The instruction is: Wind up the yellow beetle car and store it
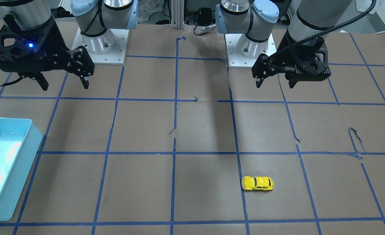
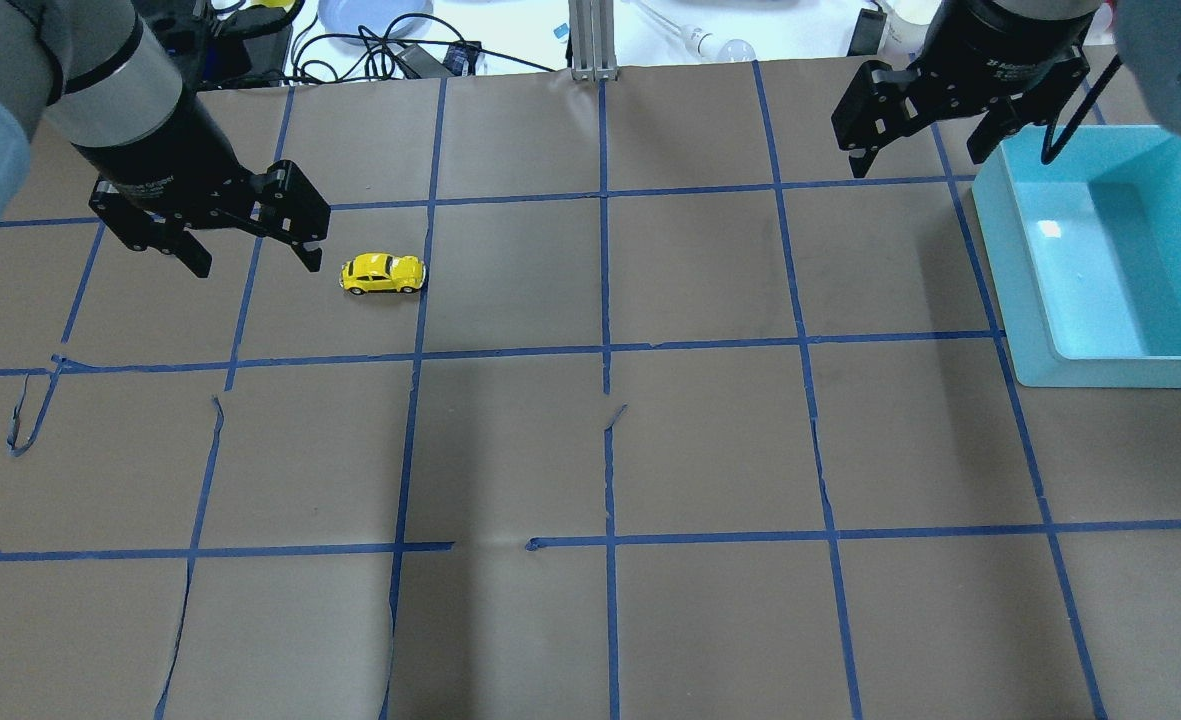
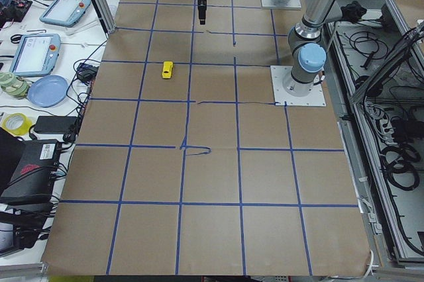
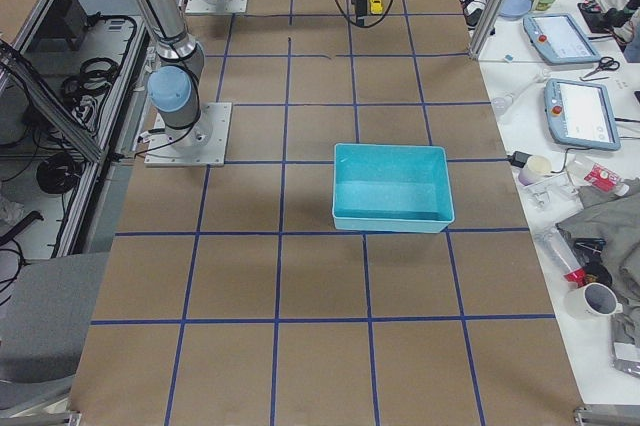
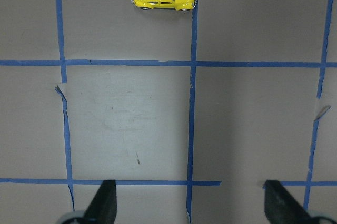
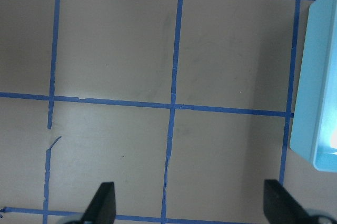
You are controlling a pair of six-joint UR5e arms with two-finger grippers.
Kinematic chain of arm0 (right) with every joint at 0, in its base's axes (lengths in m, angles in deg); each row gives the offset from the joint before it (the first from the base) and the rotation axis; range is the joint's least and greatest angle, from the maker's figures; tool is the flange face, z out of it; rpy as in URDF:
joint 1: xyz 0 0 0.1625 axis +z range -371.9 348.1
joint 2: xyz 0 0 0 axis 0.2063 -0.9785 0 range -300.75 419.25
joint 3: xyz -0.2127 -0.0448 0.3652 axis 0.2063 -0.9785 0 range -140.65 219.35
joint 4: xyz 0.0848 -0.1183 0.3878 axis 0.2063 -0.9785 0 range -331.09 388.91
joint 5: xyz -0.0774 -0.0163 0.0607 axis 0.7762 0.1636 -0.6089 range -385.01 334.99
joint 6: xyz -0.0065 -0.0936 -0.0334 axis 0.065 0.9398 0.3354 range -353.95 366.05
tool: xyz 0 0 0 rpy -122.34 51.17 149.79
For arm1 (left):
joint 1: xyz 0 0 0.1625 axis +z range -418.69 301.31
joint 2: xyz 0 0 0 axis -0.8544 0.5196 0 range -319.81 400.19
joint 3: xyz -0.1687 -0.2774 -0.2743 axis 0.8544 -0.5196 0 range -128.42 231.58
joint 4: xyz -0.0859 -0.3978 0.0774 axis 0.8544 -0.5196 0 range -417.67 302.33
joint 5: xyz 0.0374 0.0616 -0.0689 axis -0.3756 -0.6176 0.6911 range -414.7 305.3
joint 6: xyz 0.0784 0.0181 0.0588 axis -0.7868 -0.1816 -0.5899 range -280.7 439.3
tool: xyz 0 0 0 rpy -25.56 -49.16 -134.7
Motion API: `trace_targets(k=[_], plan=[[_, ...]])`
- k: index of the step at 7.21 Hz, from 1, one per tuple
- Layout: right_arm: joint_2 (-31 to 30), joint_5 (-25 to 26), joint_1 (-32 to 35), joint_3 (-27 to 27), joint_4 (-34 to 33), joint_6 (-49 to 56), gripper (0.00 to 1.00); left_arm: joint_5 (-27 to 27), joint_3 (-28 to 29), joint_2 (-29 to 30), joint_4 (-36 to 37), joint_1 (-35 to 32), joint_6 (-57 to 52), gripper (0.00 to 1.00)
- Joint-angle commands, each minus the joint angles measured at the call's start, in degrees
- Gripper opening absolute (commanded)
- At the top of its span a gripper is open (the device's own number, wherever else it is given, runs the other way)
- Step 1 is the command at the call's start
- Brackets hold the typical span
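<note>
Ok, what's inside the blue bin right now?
Only bare floor and glare show in the blue bin. The yellow beetle car sits out on the table. Overhead, the right arm covers a corner; the right-side view shows it bare too.

Your table (image 2: 710, 440) is covered with brown paper, and blue tape lines (image 2: 605, 350) divide it into squares. The tape is torn in a few places. An aluminium post (image 2: 590, 40) stands at its far edge. On your white bench (image 3: 69, 34) beside the table lie two tablets (image 3: 33, 53), a blue plate (image 3: 48, 90) and a yellow tape roll (image 3: 16, 123). Black cables (image 3: 397, 156) lie along the opposite side. The light is even and the shadows are soft.
</note>
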Motion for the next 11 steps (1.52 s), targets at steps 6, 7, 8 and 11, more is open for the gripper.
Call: trace_targets(k=[6,7,8,11], plan=[[-0.09,-0.06,-0.13,-0.07,0.00,-0.04,1.00,-0.12,0.01,-0.15,-0.68,-0.08,-0.03,1.00],[-0.09,0.20,-0.13,-0.07,0.00,0.05,1.00,-0.04,0.01,0.03,-0.50,-0.08,-0.29,1.00],[-0.18,-0.06,-0.04,-0.07,0.00,-0.04,1.00,0.40,0.01,0.38,-0.24,-0.08,-0.29,1.00],[-0.18,0.12,-0.04,-0.07,0.00,0.04,1.00,0.66,-0.08,1.87,8.15,0.10,0.41,1.00]])
